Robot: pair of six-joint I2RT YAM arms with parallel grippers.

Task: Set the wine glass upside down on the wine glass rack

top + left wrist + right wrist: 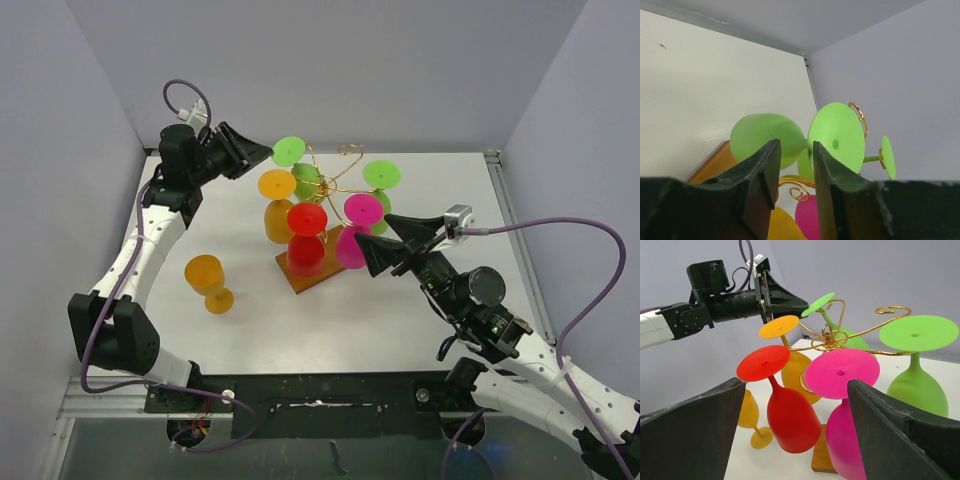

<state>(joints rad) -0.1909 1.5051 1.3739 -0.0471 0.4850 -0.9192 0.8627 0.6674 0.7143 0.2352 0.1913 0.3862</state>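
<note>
Five glasses hang bowl-down on the rack (303, 280). The back green glass (288, 151) has its foot just beside the left gripper (260, 152), whose jaws stand narrowly parted with nothing between them. The right gripper (373, 232), spread wide and empty, faces the magenta glass (362, 210). A sixth, yellow glass (208, 283) stands upright on the table (400, 320), left of the rack and well apart from both grippers. Judged stage: the green glass looks hung; the yellow glass probably remains to be lifted, inverted and hung.

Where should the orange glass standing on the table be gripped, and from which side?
By the thin stem of the standing orange glass, between bowl and foot, coming level from the left, away from the rack: the bowl is wide.
</note>
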